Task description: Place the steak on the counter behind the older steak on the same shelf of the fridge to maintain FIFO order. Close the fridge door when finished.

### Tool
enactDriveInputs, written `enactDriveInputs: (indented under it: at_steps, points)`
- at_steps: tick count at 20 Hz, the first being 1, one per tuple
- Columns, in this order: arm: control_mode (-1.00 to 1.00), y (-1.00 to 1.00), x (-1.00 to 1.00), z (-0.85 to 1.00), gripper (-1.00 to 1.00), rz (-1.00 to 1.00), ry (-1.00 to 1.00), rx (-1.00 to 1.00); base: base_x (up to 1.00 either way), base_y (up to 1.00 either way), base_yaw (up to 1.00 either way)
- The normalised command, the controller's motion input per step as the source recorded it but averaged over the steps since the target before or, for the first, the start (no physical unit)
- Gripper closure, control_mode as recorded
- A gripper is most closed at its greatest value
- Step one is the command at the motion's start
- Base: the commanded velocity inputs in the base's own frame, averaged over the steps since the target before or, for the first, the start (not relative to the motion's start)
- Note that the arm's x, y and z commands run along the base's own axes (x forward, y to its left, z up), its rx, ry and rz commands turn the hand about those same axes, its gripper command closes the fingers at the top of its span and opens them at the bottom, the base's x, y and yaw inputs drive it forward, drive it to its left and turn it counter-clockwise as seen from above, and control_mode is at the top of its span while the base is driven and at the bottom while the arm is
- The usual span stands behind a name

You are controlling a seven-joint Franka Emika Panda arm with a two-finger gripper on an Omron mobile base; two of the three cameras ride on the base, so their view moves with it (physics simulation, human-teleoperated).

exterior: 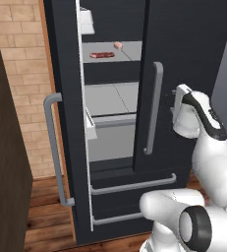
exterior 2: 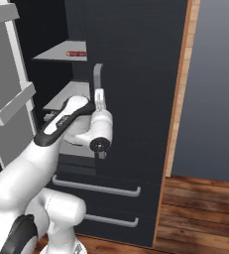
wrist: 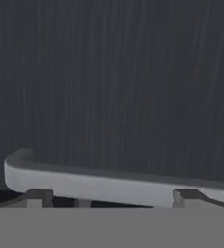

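Observation:
The fridge (exterior: 193, 44) stands with its left door (exterior: 68, 147) swung open and its right door shut. On the upper shelf (exterior: 129, 51) lies the dark red older steak (exterior: 101, 55). The small pink steak (exterior: 118, 45) rests farther back, behind it and a little to the right. The older steak's red edge (exterior 2: 77, 53) also peeks past the door. My gripper (exterior: 174, 106) is open and empty, close to the right door's face beside its grey handle (exterior: 154, 108). In the hand view the handle (wrist: 108, 184) runs across just beyond my fingertips (wrist: 40, 196). The counter is out of view.
A lower shelf (exterior: 112, 98) and door bins (exterior 2: 12, 109) show inside the fridge. Two drawers with bar handles (exterior: 134, 184) sit below. A brick wall (exterior: 26, 74) and a dark cabinet side (exterior: 2, 172) stand left, with wooden floor (exterior 2: 200, 213) right.

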Motion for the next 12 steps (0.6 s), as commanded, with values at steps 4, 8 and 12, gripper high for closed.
enactDriveInputs:
  at_steps: [4,8,12]
  points:
    - [-1.00,0.01,-1.00,0.66,-1.00,-0.01,-0.03,-0.06,0.00,0.00,0.00]
    - [-1.00,0.34,-0.71,0.40,-1.00,-0.03,0.10,-0.24,0.00,0.00,0.00]
    - [-1.00,0.18,-0.35,-0.08,-1.00,0.01,0.03,-0.11,0.00,0.00,0.00]
